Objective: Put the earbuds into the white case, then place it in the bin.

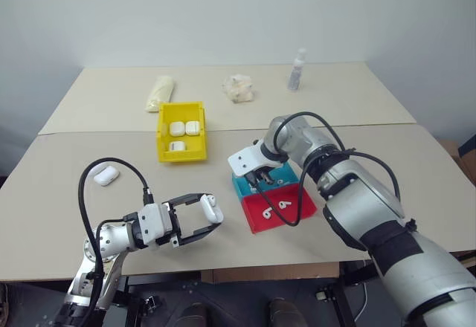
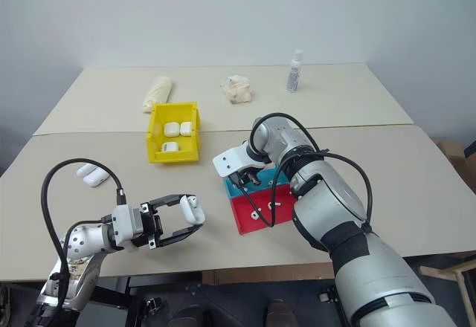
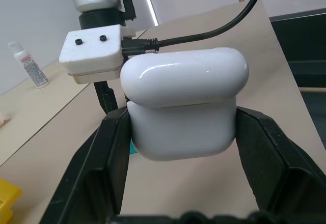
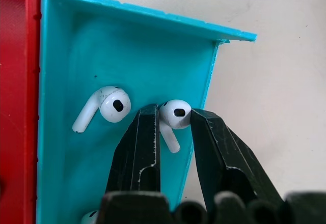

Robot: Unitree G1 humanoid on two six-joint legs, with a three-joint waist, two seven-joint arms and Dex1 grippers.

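Pinching is under way: the right claw (image 4: 173,119) is closing narrowly on an earbud (image 4: 174,114) in the blue tray (image 4: 76,46); squeeze gently, lift straight. The left claw (image 3: 181,132) is gripping the white case (image 3: 183,107), lid open.

Table (image 1: 416,156): big and tan, under my fingers.
Bin (image 1: 181,131): yellow, beyond my left fingers.
Tray (image 1: 281,208): blue-and-red, under my right fingers.

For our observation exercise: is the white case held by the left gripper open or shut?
Open. In the left wrist view the white case sits between the left gripper's fingers, lid tipped back from its base.
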